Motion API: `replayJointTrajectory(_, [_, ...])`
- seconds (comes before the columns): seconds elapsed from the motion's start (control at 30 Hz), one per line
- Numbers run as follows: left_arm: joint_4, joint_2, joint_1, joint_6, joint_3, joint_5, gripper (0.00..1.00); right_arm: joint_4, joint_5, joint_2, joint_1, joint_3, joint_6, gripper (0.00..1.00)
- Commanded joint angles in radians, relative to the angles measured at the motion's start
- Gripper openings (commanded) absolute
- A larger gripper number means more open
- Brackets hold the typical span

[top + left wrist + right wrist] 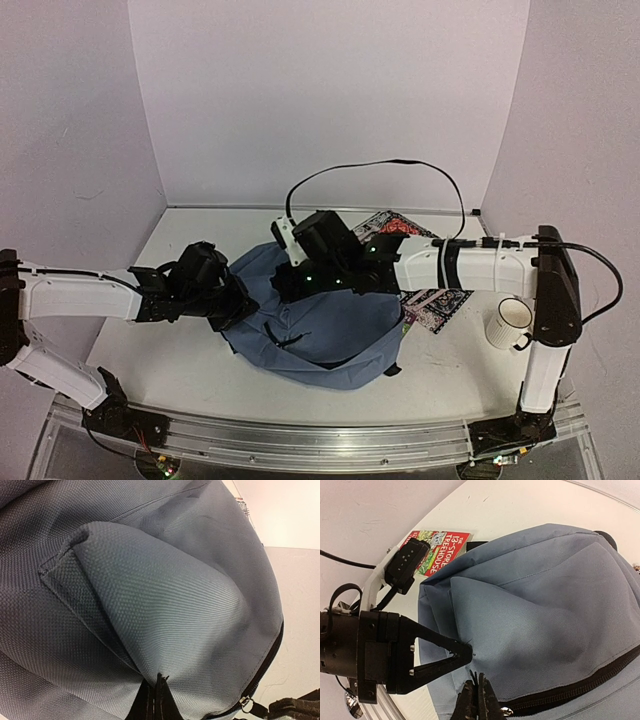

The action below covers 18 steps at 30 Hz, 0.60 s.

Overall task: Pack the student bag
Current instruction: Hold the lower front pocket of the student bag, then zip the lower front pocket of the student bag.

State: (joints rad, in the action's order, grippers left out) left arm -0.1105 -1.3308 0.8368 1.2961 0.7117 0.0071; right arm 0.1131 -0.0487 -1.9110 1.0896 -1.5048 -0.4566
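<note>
At the middle of the white table (pixel 170 362), the student bag (pixel 330 342) lies slumped: soft grey-blue fabric, black zipper line. The left gripper (pixel 466 656) and right gripper (pixel 476 692), close together, are each pinched shut on its cloth. Right of the bag stands a white mug (pixel 510 320), contents unseen.

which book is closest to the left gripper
The red 13-Storey Treehouse book, lying flat beside the student bag, right by the left gripper. The patterned bandana lies on the bag's other side, toward the mug.
</note>
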Motion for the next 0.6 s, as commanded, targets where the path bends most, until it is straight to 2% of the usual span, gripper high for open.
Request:
replayJointTrajectory(0.0, [0.063, 0.025, 0.003, -0.007, -0.006, 0.009, 0.00, 0.059, -0.034, 0.034, -0.029, 0.026, 0.015, 0.00])
replayJointTrajectory(0.33, [-0.137, 0.142, -0.009, -0.091, -0.044, -0.046, 0.00, 0.056, -0.076, 0.115, -0.165, 0.138, 0.018, 0.00])
replayJointTrajectory(0.57, [-0.272, 0.209, -0.026, -0.158, -0.061, -0.069, 0.00, 0.054, -0.085, 0.106, -0.228, 0.142, 0.034, 0.00])
